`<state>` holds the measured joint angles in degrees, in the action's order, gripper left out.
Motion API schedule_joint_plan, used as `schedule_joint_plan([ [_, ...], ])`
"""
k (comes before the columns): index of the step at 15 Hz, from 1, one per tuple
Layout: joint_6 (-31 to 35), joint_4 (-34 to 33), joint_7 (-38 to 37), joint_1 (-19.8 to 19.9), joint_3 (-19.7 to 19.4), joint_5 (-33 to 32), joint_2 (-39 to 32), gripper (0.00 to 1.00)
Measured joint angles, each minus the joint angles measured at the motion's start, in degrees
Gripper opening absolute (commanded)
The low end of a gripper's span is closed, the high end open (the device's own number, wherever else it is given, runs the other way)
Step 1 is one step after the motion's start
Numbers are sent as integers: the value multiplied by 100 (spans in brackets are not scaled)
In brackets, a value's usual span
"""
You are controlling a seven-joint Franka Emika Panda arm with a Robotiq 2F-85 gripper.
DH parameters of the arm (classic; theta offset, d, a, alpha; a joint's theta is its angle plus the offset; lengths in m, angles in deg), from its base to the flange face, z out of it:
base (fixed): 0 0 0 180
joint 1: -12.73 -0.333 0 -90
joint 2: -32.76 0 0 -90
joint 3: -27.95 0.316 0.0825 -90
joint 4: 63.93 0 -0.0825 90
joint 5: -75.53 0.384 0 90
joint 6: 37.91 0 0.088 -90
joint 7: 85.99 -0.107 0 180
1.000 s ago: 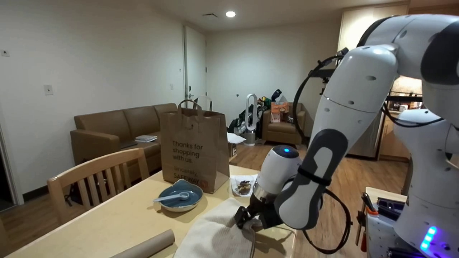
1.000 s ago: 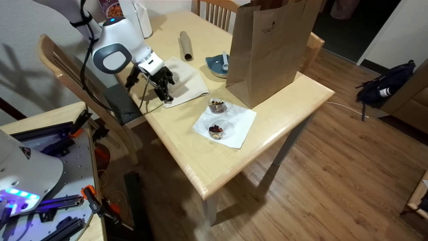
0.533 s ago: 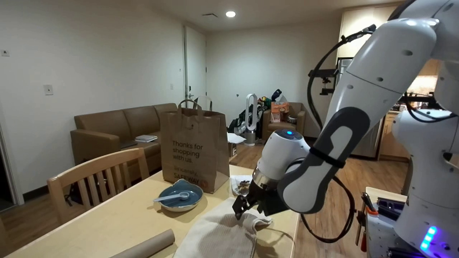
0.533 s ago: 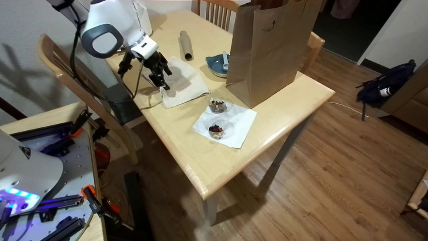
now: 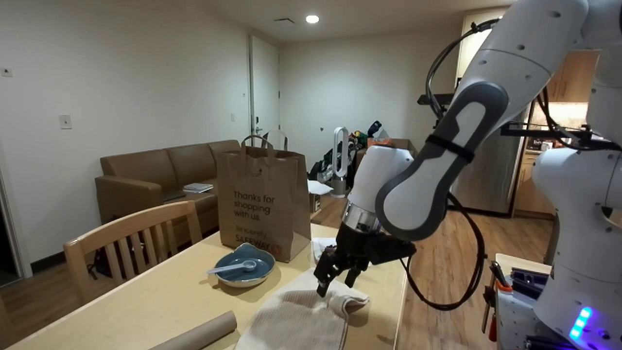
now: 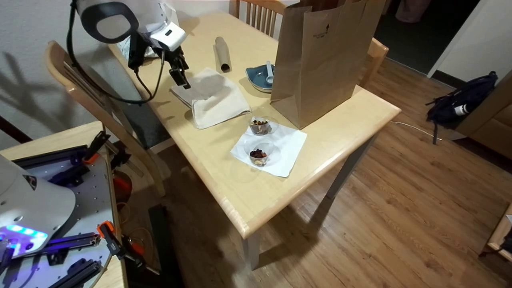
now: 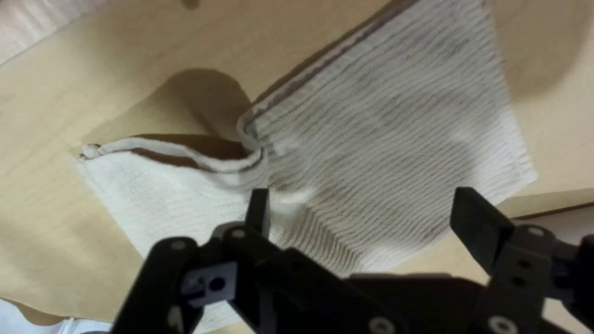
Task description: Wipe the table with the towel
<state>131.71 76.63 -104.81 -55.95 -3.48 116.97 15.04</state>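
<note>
The towel [image 5: 299, 316] is whitish and finely ribbed. It lies on the pale wooden table [image 5: 146, 301] and also shows in an exterior view [image 6: 222, 100]. In the wrist view the towel [image 7: 380, 125] is bent, with a raised, curled fold along one edge. My gripper [image 5: 336, 288] is above the towel, pointing down, and appears apart from it. In the wrist view the gripper [image 7: 362, 199] has its two black fingers wide apart with nothing between them; towel and bare table show below the gap.
A tall brown paper bag [image 5: 265, 204] stands behind a blue bowl [image 5: 245, 267] with a spoon. A cardboard tube [image 5: 199, 333] lies beside the towel. Two clear cups of snacks [image 6: 260, 127] [image 6: 259, 156] stand on white paper [image 6: 286, 156]. A chair [image 6: 100, 92] stands at the table's side.
My gripper has risen off the towel's fold and turned to point more steeply down. The towel's folded edge stays on the table, free of the fingers.
</note>
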Motion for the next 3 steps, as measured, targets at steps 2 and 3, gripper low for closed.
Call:
schedule_joint_plan([
  [2,-815,-4,130,124,-77,-80,190,100],
  [3,-1081,-4,130,138,-153,-148,206,100],
])
